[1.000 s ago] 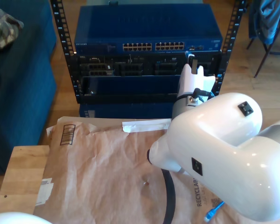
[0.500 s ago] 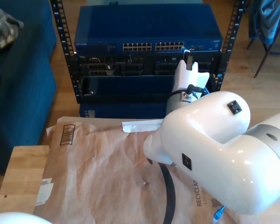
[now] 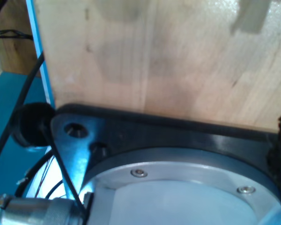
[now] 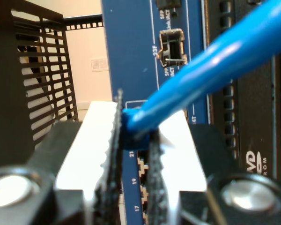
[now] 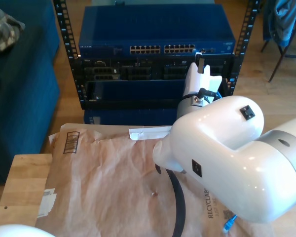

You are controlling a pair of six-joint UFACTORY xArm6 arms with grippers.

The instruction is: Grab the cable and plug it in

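The bright-blue cable runs out from between the serrated pads of my second gripper, which is shut on the cable's end boot. That end is held just in front of the blue switch, near the ports marked 17, 19 and 21. In the exterior view my second gripper points at the right end of the switch's port row. The cable's loose end with its clear plug lies on the brown paper at that view's lower right, and the big white arm hides the stretch between.
The switch sits atop a black rack with perforated rails. Brown paper with a thick black line on it covers the wooden table. A blue sofa stands at the exterior view's left. The first wrist view faces wood and a black mounting flange.
The second arm has swung toward the exterior view's left, keeping the gripper at the switch's right-hand ports. The cable's loose end slid a little on the paper.
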